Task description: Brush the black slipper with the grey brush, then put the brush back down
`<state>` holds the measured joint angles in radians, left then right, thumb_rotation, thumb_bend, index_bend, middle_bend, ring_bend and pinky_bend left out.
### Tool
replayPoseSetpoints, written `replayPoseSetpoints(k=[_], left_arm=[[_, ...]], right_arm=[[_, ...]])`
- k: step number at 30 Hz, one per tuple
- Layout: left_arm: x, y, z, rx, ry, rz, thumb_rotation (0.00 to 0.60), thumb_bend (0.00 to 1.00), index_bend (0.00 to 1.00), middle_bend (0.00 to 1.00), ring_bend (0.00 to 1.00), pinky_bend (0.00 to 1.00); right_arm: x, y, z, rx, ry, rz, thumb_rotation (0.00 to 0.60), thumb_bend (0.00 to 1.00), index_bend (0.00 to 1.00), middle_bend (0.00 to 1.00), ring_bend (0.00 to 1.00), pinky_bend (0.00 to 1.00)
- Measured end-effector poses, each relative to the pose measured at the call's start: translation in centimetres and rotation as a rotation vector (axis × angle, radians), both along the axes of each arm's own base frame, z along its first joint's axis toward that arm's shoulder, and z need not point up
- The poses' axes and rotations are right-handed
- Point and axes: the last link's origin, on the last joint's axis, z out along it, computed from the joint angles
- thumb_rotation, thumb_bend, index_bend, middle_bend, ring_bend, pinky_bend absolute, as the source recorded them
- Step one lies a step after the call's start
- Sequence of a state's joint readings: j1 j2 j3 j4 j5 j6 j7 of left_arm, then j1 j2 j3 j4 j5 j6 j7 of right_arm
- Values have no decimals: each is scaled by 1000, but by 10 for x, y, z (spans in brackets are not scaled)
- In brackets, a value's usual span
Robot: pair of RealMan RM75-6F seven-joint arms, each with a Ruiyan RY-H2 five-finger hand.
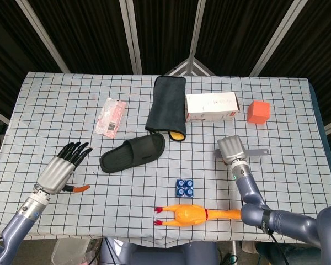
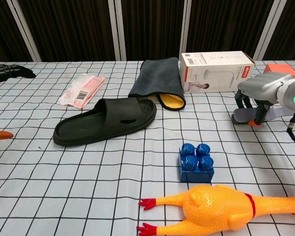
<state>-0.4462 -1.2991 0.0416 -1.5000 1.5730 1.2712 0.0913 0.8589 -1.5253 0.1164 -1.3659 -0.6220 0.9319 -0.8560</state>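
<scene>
My right hand (image 1: 231, 150) grasps the flat grey brush (image 1: 252, 152) low over the bench, right of the black rubber slipper (image 1: 133, 154); left hand (image 1: 63, 167) released.

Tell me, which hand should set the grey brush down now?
The right hand: it already holds the grey brush low over the table, clear of the black slipper. The left hand is open, far across.

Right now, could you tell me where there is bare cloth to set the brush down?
Free: the patch between the right hand and the blue block. Crowded: the far middle, around the slipper, dark cloth and white box.
</scene>
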Motion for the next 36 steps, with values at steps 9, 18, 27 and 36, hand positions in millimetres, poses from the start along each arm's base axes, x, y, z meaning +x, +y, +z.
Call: replayPoseSetpoints(k=[9,18,27,36], left_arm=[[-2,1,-2,-12,0,6,391,171,0,0,0,78],[-3,-3,4,0,-15,5,392,136,0,0,0,78],[-16,-28,24,90,-54,52,396,67,0,0,0,77],[-60,-94,54,225,-86,250,395,45,0,0,0,76]], right_arm=[[-4,0,-2,20,27,-6,600,745,58,289,400,555],[11,12,5,10,32,37,600,580,0,123,250,473],[29,53,32,-19,-50,108,600,448,0,33,23,150],[-22,156,105,-268,-221,204,600,406,0,0,0,54]])
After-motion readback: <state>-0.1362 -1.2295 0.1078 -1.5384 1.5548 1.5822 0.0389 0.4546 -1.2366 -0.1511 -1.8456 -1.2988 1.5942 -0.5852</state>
